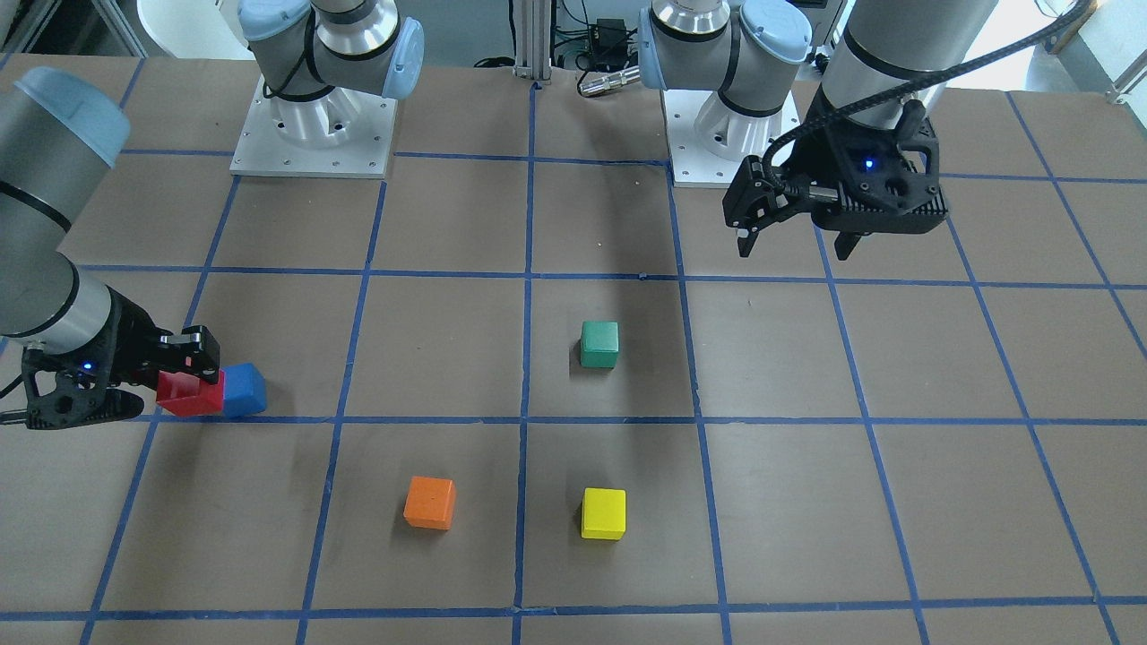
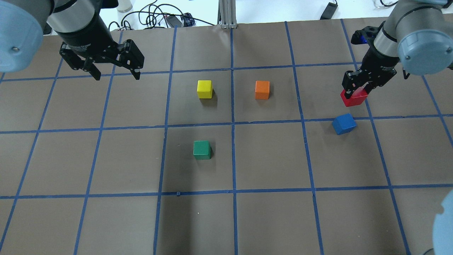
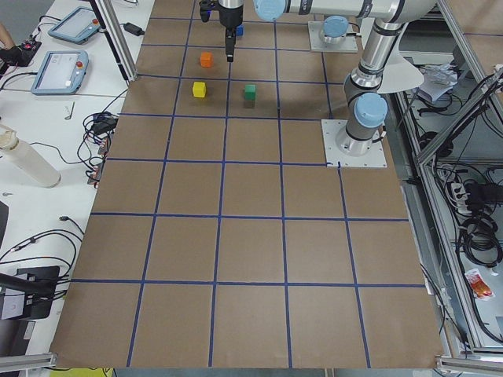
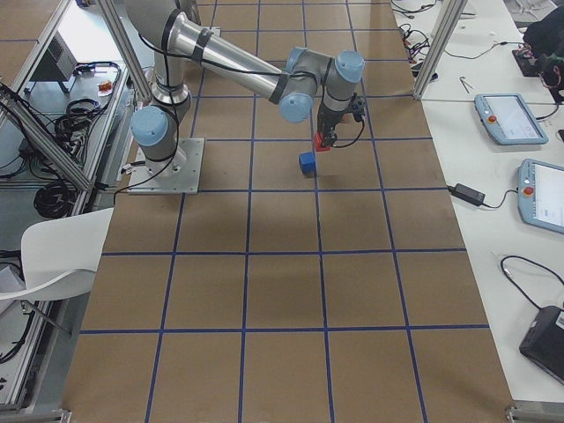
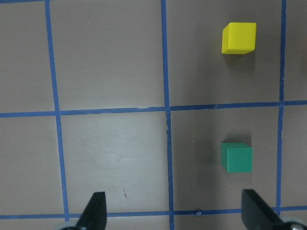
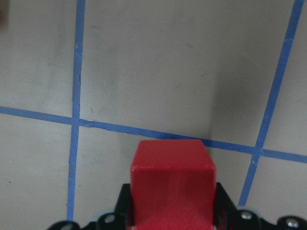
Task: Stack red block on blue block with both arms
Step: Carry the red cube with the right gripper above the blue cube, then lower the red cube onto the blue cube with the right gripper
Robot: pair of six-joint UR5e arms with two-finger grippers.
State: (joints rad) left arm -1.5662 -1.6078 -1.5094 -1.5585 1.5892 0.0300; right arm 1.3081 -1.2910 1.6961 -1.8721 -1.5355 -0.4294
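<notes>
One broad brown counter, gridded with blue tape, carries everything. Two silver-grey jointed arms with pale blue caps reach over it. The left arm comes in at the far left of the overhead view and the right arm at the far right. The black two-finger left hand hangs released, its fingers spread wide over bare counter and holding nothing. The black two-finger right hand is clenched on the small solid red cube, pinching two opposite sides and holding it off the counter. The small solid blue cube sits on the counter just nearer than the red one, apart from it and askew to the tape lines. Mid-counter lie a green cube, a yellow cube and an orange cube, well apart from each other.
</notes>
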